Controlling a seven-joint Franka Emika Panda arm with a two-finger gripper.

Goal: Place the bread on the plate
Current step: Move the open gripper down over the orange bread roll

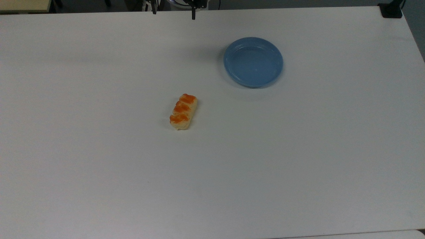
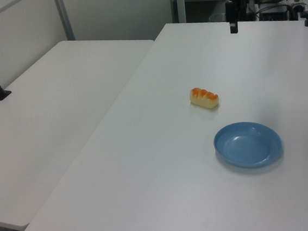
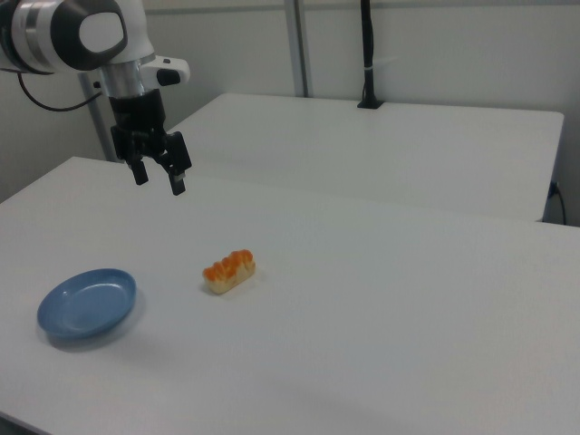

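Above the far part of the white table (image 3: 381,299), well up off its surface, I have the gripper (image 3: 159,177) hanging from the arm (image 3: 82,36) with its two fingers (image 3: 178,179) pointing down. I read them as spread apart, with a plain gap between them, and nothing is held or touched; the tips are in open air. In the top view I can make out the two dark fingertips (image 1: 193,15) at the upper edge, just inside the table's far border.

Taking the bread (image 1: 183,112) as my landmark: it lies flat on the table near the middle, its three orange glazed bumps facing up, its long axis slightly tilted in the top view. I see the plate (image 1: 253,62) well apart from the bread, up and toward the top view's right, sitting upright on the table with nothing in it. In the right view the plate (image 3: 88,303) is toward the right view's left of the bread (image 3: 229,271), and the gripper is above and to the right view's left of the loaf, not near it. In the left view the bread (image 2: 204,97) sits between the gripper (image 2: 233,28) and the plate (image 2: 248,144).
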